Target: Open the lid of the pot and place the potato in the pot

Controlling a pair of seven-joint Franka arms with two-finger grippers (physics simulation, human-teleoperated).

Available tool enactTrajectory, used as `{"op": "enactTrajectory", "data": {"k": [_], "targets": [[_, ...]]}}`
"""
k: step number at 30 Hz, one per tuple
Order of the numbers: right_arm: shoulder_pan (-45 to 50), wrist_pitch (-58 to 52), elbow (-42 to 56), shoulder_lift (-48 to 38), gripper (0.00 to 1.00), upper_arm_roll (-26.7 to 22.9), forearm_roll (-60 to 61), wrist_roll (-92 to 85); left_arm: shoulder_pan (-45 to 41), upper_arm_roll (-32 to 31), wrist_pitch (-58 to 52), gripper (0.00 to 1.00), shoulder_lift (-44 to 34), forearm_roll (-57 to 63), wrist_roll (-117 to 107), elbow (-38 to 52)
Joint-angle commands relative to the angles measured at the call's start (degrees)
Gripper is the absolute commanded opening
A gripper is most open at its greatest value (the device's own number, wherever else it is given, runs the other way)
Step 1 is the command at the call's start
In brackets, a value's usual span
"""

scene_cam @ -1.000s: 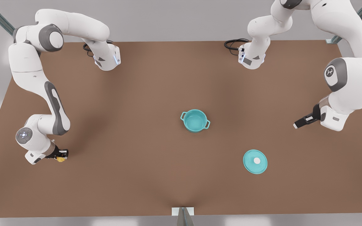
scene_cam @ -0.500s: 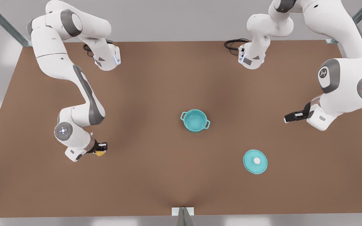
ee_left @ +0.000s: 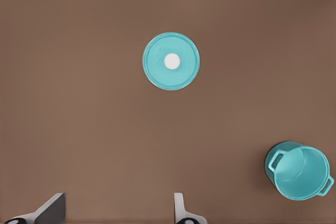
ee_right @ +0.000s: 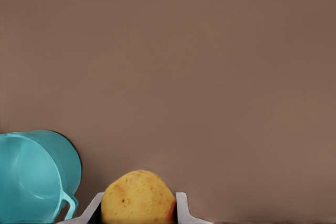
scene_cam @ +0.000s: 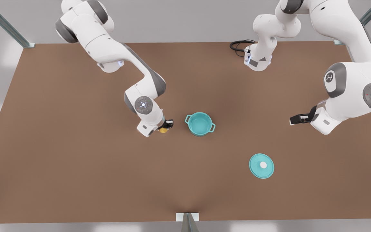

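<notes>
- Right now your right gripper (scene_cam: pixel 165 126) is clamped on the potato (scene_cam: pixel 163 130), carried above the table (scene_cam: pixel 76 180) just left of the pot (scene_cam: pixel 200 123) in the front view. In the right wrist view the potato (ee_right: pixel 138 196) sits between both fingers (ee_right: pixel 184 208), w/ the pot (ee_right: pixel 34 177) close beside it.
- Left gripper (scene_cam: pixel 296 119) waits at the front view's right, well apart from the pot; in the left wrist view its fingers (ee_left: pixel 50 211) are spread wide w/ nothing between them.
- Pot lid (scene_cam: pixel 261 165) is already off, lying flat on the table nearer the camera and to the right of the pot, knob up. The left wrist view has the lid (ee_left: pixel 171 61) and pot (ee_left: pixel 299 171) well apart.
- Pot is upright, open, nothing inside as far as you can see.
- Risks, as a judgement:
 - Potato is approx. at rim side, not over the opening yet. Release early and it drops outside the pot.
 - Come in too low and fingers or potato clip the near loop handle (scene_cam: pixel 188 118), shoving or tipping the pot.
 - Potato is round; a shallow pinch could let it slip mid-carry.
</notes>
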Motion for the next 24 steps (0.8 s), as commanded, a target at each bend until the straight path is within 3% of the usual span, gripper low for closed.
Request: {"op": "enactTrajectory", "data": {"k": [1, 6, 14, 24], "targets": [[2.4, -1.1, 1.6, 0.7, 0.51, 0.0, 0.0, 36.7, 0.0, 0.0, -0.1, 1.00, -0.1, 0.0, 3.6, 0.1], [12.0, -5.1, 15.5, 9.7, 0.51, -4.2, 1.3, 43.5, 0.0, 0.0, -0.1, 1.00, -0.1, 0.2, 3.7, 0.3], [23.1, -4.2, 28.1, 21.8, 0.51, -10.0, 1.6, 48.7, -0.1, -0.1, 0.5, 1.00, 1.0, -0.7, 4.3, 2.0], [25.1, -1.8, 30.6, 26.5, 0.51, -12.6, 1.5, 48.8, -0.2, -0.1, 0.4, 1.00, 1.2, -0.6, 4.3, 2.1]]}}
